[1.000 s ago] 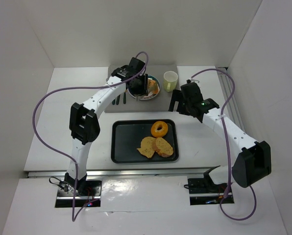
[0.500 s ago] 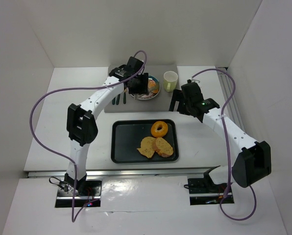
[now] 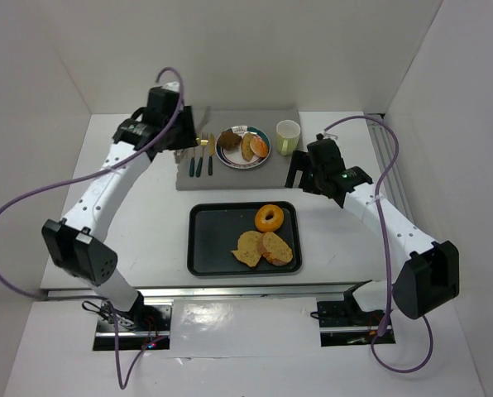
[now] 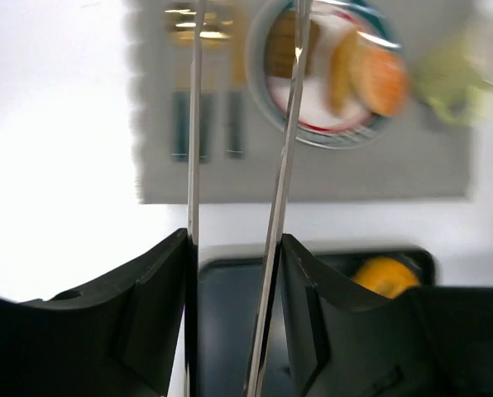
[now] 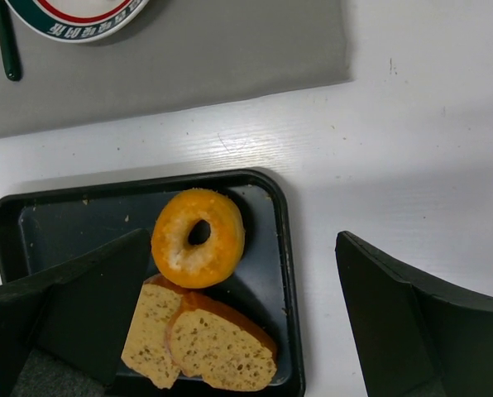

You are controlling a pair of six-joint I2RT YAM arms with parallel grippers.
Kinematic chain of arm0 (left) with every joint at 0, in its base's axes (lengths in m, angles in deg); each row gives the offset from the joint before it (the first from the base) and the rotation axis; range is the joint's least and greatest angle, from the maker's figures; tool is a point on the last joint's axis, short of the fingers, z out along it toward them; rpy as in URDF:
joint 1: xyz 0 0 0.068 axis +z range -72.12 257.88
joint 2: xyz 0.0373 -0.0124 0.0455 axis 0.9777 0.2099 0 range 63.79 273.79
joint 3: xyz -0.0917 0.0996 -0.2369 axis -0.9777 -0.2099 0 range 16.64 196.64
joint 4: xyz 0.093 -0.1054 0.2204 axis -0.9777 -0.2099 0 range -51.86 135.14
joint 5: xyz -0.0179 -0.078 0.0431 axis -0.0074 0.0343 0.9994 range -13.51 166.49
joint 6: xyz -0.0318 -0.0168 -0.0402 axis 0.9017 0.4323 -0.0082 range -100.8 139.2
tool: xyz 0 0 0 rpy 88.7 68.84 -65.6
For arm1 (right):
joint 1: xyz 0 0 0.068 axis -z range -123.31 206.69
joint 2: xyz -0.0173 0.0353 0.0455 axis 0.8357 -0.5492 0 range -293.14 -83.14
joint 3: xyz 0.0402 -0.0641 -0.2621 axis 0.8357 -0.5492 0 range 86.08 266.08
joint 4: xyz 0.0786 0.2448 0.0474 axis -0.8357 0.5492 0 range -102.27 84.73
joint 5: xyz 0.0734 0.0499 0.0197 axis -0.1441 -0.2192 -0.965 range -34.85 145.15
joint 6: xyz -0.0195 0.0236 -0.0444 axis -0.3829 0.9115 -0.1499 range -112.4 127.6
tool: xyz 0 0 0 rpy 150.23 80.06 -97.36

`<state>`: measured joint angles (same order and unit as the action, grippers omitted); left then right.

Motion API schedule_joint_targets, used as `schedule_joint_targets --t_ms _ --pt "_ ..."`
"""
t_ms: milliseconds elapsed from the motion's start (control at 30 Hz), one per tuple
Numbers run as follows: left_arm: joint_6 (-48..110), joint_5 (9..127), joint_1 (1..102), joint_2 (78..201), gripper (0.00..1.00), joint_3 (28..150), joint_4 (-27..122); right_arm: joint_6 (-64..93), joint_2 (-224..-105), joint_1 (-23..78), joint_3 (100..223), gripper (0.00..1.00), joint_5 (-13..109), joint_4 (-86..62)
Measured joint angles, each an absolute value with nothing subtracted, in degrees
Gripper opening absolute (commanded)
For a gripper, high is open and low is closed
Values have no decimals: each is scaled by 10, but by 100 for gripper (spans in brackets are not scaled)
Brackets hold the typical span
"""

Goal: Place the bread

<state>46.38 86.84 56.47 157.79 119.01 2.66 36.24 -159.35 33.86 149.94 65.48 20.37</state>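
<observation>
Three bread pieces [image 3: 248, 146] lie on the plate [image 3: 240, 165], twelve o'clock of the tray [image 3: 207, 240]; two seeded slices [image 3: 263, 247] overlap at the tray's five o'clock corner.

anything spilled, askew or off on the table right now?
Nothing stands out. Bread pieces sit inside the plate on the grey mat, the cutlery lies parallel to its left, and the cup stands upright. On the tray, the donut and two overlapping slices lie flat inside the rim. No spills visible.
</observation>
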Motion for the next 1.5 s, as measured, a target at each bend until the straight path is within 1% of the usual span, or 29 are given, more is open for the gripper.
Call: schedule_joint_targets --t_ms 100,200,367,500,533,567,633,833,1033,1133,1267,1400,1500 --pt "464 871 654 1545 57 1101 40 362 -1594 339 1499 100 647 203" --pt "464 878 732 1547 57 1038 47 361 -1598 339 1499 100 641 202" --pt "469 874 785 1561 59 973 63 357 -1610 339 1499 100 632 201" --pt "481 857 806 1580 66 934 87 356 -1611 339 1499 100 628 198" --pt "482 852 810 1585 69 924 93 356 -1611 339 1499 100 628 198" --pt "484 849 814 1591 79 916 95 355 -1611 339 1499 100 627 197" --pt "490 843 820 1604 84 908 96 355 -1611 339 1499 100 626 197" --pt "494 823 826 1653 96 921 99 355 -1612 339 1499 100 623 195" --pt "494 800 825 1636 98 943 87 354 -1626 339 1500 100 630 195" --pt "495 790 813 1583 98 951 81 354 -1638 339 1504 100 640 195" --pt "493 756 764 1475 99 948 90 359 -1656 339 1513 100 655 198" --pt "491 704 697 1376 99 907 121 367 -1681 340 1529 100 669 202" --pt "492 682 650 1354 99 872 127 368 -1682 342 1529 100 677 205"
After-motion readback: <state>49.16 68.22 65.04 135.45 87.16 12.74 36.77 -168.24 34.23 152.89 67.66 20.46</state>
